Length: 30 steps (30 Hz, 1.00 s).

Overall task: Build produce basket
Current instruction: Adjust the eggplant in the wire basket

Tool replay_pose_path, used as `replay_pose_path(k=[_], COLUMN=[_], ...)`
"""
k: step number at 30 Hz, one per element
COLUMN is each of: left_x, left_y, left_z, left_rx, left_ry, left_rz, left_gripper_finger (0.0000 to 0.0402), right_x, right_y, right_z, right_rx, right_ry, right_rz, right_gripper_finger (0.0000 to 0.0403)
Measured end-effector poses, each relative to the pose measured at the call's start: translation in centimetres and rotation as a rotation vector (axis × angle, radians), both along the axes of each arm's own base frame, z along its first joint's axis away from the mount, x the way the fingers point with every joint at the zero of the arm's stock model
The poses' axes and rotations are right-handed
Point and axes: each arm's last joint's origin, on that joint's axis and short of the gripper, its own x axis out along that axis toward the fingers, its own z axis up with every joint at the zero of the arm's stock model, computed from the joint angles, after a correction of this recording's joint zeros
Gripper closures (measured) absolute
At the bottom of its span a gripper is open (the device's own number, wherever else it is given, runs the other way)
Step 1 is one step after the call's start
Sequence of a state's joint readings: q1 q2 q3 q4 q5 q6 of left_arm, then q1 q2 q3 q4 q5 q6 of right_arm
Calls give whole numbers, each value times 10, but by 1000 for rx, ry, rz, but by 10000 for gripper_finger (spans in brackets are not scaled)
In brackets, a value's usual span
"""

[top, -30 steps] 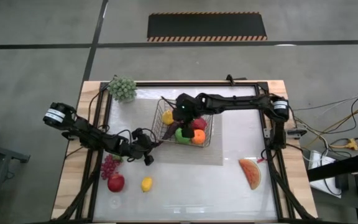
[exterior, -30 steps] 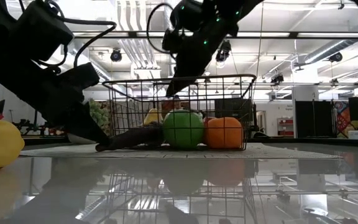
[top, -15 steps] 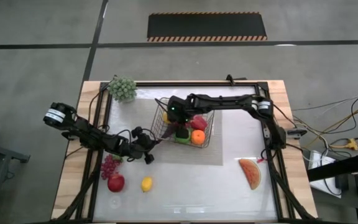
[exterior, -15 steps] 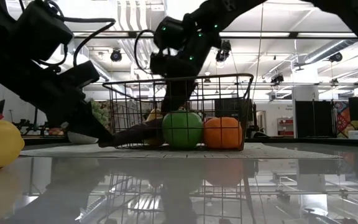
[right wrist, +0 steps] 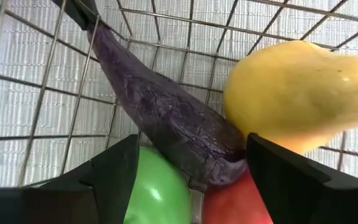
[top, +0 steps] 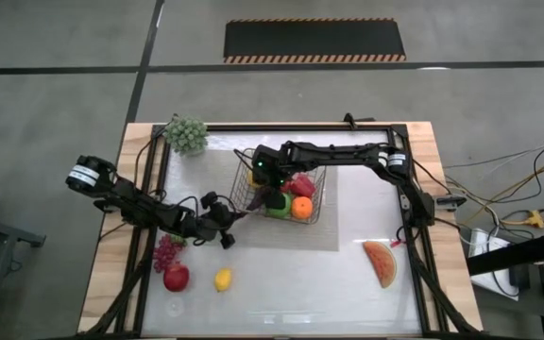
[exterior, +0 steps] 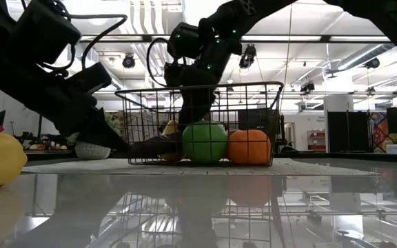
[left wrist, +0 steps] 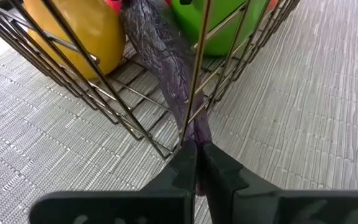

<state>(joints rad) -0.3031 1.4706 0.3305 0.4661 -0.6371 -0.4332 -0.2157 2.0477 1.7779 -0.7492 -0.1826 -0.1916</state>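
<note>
The dark wire basket stands mid-table on a grey mat and holds a yellow pear, a green fruit, an orange and a red fruit. A purple eggplant pokes out through the basket's left wall. My left gripper, outside that wall, is shut on the eggplant's outer end. My right gripper reaches down into the basket, open, its fingers either side of the eggplant's inner end. Dark-red grapes, a red apple, a lemon and a watermelon slice lie on the table. My left gripper pinches the eggplant's narrow end between its two fingers, just outside the basket's wire wall. The fingers come low from the table's left and near side, lying along the eggplant. The eggplant runs through a gap in the mesh; its thicker end rests among the fruit.
A pale grey-green bunch sits at the table's far left corner. The basket's wires close round the eggplant on both sides. A dark frame borders the table. Open tabletop lies between the lemon and the watermelon slice.
My right gripper has moved toward the table's left and come down into the basket, over the eggplant's inner end. My left gripper has kept its hold on the eggplant's outer end.
</note>
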Motion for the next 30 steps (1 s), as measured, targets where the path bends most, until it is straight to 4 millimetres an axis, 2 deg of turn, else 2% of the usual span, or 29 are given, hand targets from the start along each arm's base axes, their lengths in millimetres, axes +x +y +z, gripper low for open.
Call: replay_pose_path(k=[12,21,30], left_x=[-1,-2,-3], left_y=[-6,-7,-9], left_z=[2,3,0], left_rx=[39,49,-24], left_ry=[-37,-45,-21], left_rz=[30,41,-18], left_gripper_finger=[400,400,401], right_x=[-5,-8,-3], right_y=[-3,-16,-18], right_z=[16,10,19], right_rx=[9,34,92], right_ry=[59,55,9], right_rz=[2,-85,-210], right_gripper_finger=[129,129,138])
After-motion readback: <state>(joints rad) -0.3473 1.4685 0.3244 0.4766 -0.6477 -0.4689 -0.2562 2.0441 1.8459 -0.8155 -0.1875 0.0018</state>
